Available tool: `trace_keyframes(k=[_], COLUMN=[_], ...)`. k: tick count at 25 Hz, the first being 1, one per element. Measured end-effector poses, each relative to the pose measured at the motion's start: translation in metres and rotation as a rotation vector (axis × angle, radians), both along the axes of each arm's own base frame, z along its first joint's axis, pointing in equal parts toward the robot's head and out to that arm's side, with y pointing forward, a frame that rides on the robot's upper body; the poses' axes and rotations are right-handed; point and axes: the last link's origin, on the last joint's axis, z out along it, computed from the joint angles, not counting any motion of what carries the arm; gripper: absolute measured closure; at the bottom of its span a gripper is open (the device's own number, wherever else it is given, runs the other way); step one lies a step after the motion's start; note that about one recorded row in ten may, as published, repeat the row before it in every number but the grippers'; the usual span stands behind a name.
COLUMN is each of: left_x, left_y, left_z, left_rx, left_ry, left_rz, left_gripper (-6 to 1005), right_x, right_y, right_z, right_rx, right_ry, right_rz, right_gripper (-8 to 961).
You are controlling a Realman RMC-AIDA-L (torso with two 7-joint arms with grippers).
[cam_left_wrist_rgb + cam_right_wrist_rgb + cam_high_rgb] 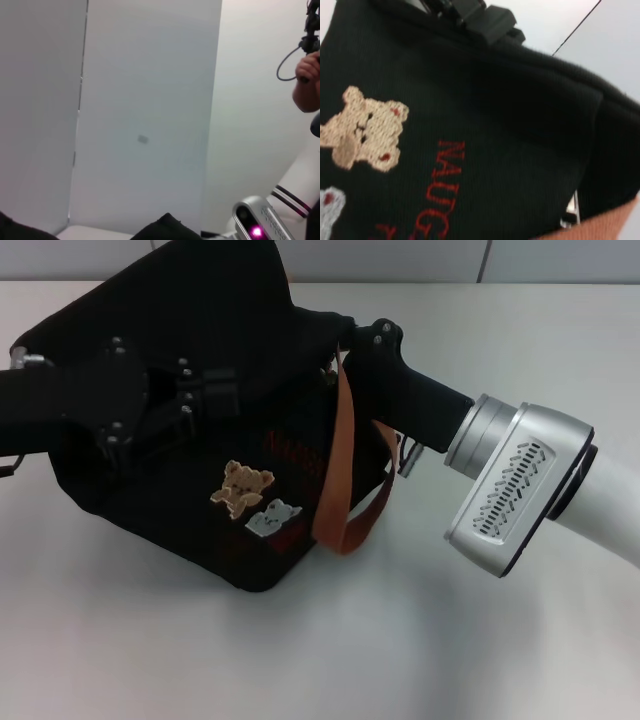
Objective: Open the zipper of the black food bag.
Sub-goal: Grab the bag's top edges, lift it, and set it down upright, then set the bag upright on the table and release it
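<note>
Bag (pixel 150 360) is pinned on the counter (pixel 420 640) by the left gripper (pixel 215 398), while the right gripper (pixel 345 340) is placed at the top edge, probably for the zipper; both sets of jaws are shut.

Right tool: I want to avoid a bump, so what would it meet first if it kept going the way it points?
Probably the black food bag itself. The right tool points at the bag's top corner beside the orange strap and looks already against the fabric, though depth is unclear.
</note>
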Motion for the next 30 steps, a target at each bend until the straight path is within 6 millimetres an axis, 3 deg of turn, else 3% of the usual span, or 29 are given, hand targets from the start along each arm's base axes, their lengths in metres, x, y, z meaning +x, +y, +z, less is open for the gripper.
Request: trace_keyframes(k=[15, 30], left_x=[-0.023, -0.044], left_y=[-0.015, -0.031], left_z=[0.019, 0.034], left_rx=[0.093, 0.167], left_ry=[-0.054, -0.074], left_rz=[0.056, 0.114], left_gripper=[951, 950], right_x=[0.021, 0.053], right_y=[0.003, -0.002], right_z=[-0.002, 0.003], right_rx=[0.019, 0.046], right_ry=[-0.06, -0.078], right_rz=[-0.087, -0.218], right_gripper=[954, 924])
